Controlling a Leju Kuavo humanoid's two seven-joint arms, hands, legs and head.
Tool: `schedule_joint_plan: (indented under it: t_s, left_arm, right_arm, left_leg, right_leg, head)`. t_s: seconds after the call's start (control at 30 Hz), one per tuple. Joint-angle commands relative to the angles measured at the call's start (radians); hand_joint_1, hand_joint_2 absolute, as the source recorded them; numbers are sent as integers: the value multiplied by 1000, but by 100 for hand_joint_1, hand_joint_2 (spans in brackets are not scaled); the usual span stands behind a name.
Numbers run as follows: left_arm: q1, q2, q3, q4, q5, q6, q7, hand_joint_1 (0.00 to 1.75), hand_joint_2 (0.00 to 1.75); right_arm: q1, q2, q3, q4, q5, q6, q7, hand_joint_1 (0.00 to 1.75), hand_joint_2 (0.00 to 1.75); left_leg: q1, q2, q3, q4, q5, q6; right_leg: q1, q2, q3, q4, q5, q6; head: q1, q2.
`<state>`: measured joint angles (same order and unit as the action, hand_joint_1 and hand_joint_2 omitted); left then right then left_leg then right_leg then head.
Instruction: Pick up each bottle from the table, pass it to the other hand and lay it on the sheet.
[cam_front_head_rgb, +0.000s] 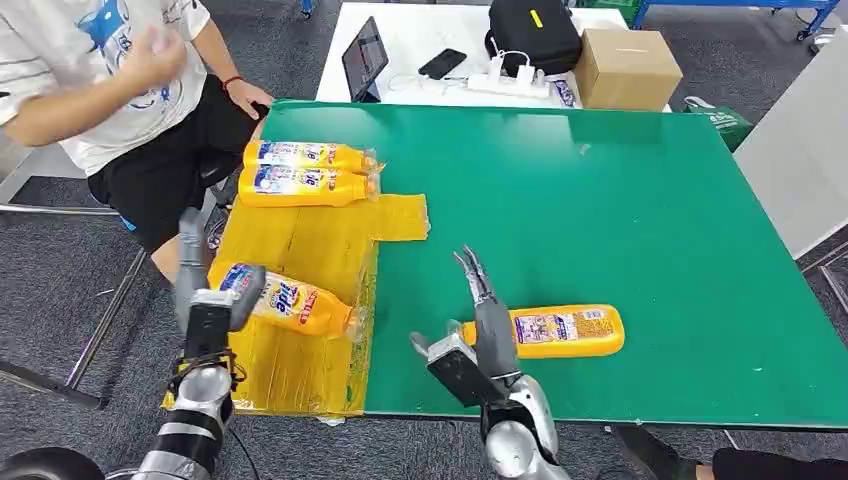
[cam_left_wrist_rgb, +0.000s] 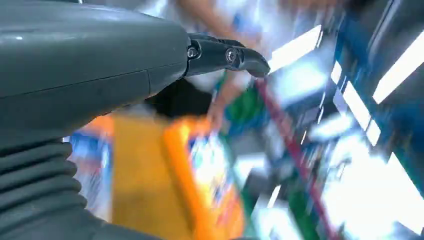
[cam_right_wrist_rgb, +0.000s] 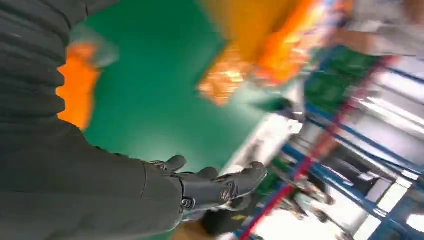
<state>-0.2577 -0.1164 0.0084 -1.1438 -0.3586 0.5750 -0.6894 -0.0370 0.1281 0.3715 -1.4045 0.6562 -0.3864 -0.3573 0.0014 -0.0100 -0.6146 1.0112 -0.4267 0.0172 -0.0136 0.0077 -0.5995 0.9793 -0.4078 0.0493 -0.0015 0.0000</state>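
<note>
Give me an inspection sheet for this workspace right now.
Surface: green table, yellow sheet over its left edge.
Job's things: three bottles on the sheet; fourth bottle on the bare table.
Clutter: nothing seen on the green table.
Hands: left hand above the sheet, holding nothing; right hand open at the fourth bottle's cap end.
Cables: white cable on the white table behind.
Surroundings: person, tablet, phone, black bag, cardboard box.

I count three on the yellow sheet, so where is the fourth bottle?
In the head view, the fourth bottle lies on its side on the green table, right of the yellow sheet, beside the right hand.
</note>
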Motion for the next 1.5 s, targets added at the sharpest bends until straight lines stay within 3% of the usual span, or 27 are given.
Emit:
schedule_joint_plan:
  t_s: [0.03, 0.1, 0.37, 0.47, 0.67, 0.97, 1.17, 1.5]
  left_arm:
    - [50, -20, -1, -177, 13, 90, -9, 0, 175]
    - [46, -32, 7, -167, 46, 50, -9, 0, 175]
    - [44, -32, 5, -164, 46, 53, -9, 0, 175]
    - [54, -56, 27, -124, 101, -67, 1, 0, 175]
    - [46, -51, 38, -56, 85, -101, -3, 0, 175]
    - [2, -62, 28, 26, 76, -141, -8, 0, 175]
    - [-13, -62, 17, 90, 92, -161, -6, 0, 175]
    - [-44, -62, -1, 142, 94, -166, -4, 0, 175]
  right_arm:
    - [-80, -214, -69, 109, 91, 158, 143, 0, 175]
    - [-69, -248, -72, 98, 105, 194, 168, 0, 175]
    - [-62, -244, -69, 90, 106, 193, 169, 0, 175]
    - [-28, -289, -78, 20, 100, 206, 175, 0, 175]
    - [-17, -357, -112, -67, 55, 281, 171, 0, 175]
    - [-148, -411, -80, 114, 5, 385, 185, 0, 175]
    - [-188, -491, -58, 170, -36, 462, 228, 0, 175]
    - [-225, -544, -7, 257, -53, 519, 244, 0, 175]
  left_leg:
    - [1, 0, 2, 0, -1, 0]
    - [1, -1, 2, 0, -1, 0]
    - [1, 1, 3, 0, -1, -1]
    - [1, 0, 3, 0, -1, -1]
    - [0, -1, 2, 0, -1, 0]
    - [0, 2, 2, 0, -1, -1]
    - [0, 1, 2, 0, -1, 0]
    - [0, 0, 2, 0, -1, 0]
  right_leg:
    - [1, -1, 2, -1, 0, -1]
    - [1, -2, 3, -1, -1, -1]
    - [2, -1, 3, -1, -1, -2]
    - [1, -2, 3, -1, -1, -1]
    - [0, -2, 2, -1, -1, -1]
    - [1, 0, 2, -1, 0, -1]
    - [0, 0, 2, -1, 0, -1]
    - [1, -1, 3, -2, 0, -1]
  head:
    - [0, 0]
    - [0, 0]
    - [0, 0]
    - [0, 0]
    - [0, 0]
    - [0, 0]
    - [0, 0]
    - [0, 0]
